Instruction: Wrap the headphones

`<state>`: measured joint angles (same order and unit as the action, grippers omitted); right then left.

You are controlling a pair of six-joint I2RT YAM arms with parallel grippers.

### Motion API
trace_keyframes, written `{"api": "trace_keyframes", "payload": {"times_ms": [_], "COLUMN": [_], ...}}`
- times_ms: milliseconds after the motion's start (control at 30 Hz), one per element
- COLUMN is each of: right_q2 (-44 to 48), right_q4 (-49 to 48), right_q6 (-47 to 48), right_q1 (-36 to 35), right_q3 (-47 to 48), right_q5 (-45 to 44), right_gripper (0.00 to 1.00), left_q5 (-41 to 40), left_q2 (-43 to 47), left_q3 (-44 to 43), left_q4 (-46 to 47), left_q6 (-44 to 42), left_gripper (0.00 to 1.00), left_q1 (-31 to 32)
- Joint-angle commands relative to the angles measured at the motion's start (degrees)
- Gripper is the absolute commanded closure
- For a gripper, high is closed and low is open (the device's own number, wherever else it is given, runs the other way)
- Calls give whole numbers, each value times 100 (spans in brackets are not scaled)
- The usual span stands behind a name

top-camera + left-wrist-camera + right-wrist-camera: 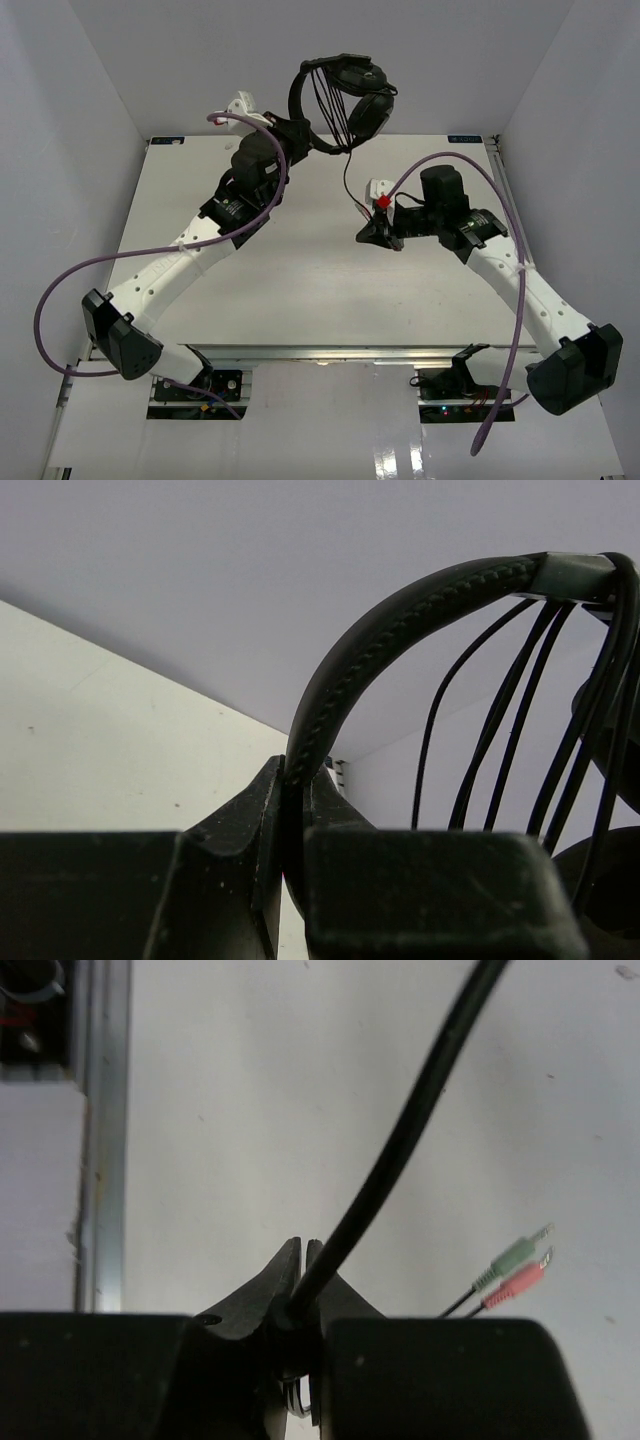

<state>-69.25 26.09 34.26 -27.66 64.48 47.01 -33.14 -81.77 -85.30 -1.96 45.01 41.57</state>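
Observation:
The black headphones (345, 95) hang in the air above the table's far edge, with the thin cord wound in several turns between the headband and the cups. My left gripper (292, 132) is shut on the padded headband (400, 630); the cord turns (500, 730) run down beside it. My right gripper (368, 232) is shut on the black cord (400, 1150) near its free end, high over the table's middle. The cord runs from there up to the headset (347, 170). A green plug and a pink plug (520, 1268) lie past the jaws.
The white table (300, 290) has grey walls on three sides. Purple arm cables (60, 290) loop beside both arms. A metal rail (100, 1130) runs along the table's edge in the right wrist view.

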Motion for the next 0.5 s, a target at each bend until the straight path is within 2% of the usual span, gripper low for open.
{"api": "trace_keyframes", "payload": {"times_ms": [0, 100, 167, 267, 333, 400, 467], "right_q2": [-21, -62, -106, -206, -253, -291, -341], "right_q4": [2443, 2963, 3225, 3518, 3565, 3527, 3404], "right_q6": [2426, 2884, 3172, 3365, 3488, 3663, 3802], "right_q1": [-510, -1040, -1425, -1979, -2339, -2748, -2941], "right_q3": [918, 1347, 1941, 2323, 2478, 2625, 2841], "right_q5": [-2130, -3239, -4046, -5234, -5762, -6792, -7246], "right_gripper": [92, 92, 92, 92, 92, 92, 92], "left_q5": [-84, 0, 45, 283, 640, 1057, 1303], "left_q2": [-121, -243, -470, -693, -899, -1074, -1163], "left_q3": [67, 49, -12, -63, -26, 106, 304], "left_q4": [-127, -283, -515, -702, -740, -758, -771], "left_q6": [251, 200, 0, -444, -709, -908, -997], "left_gripper": [100, 100, 100, 100, 100, 100, 100], "left_q1": [-211, -262, -272, -282, -283, -276, -248]}}
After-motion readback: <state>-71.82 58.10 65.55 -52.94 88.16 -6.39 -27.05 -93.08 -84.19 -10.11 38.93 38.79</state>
